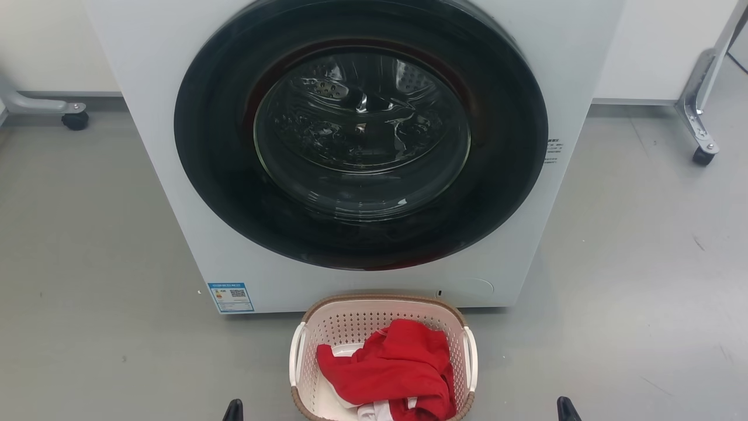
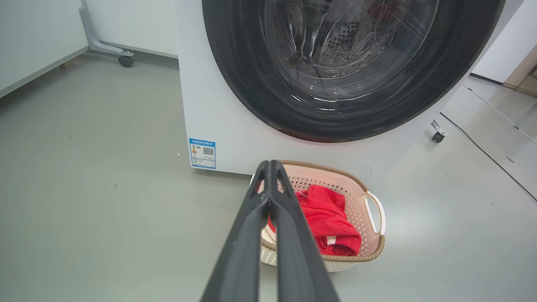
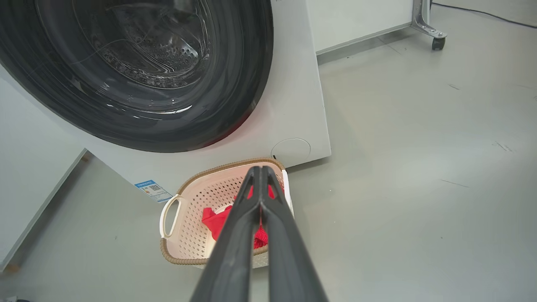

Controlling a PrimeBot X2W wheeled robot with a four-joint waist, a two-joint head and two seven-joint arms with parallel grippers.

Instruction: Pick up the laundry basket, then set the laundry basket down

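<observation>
laundry basket [image 1: 350, 327] far rim near washer [image 1: 292, 283] base (floor [image 1: 87, 263] open both sides)

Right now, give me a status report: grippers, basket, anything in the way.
Left gripper shut, empty; right gripper same. Laundry basket on floor before washer, red garment inside, ungripped. Nothing between grippers and basket.

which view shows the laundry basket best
The head view: the laundry basket lies unblocked with both handles showing, though its near rim is cropped. In each wrist view that arm's shut gripper crosses it, the left gripper and the right gripper, leaving one handle clear.
</observation>
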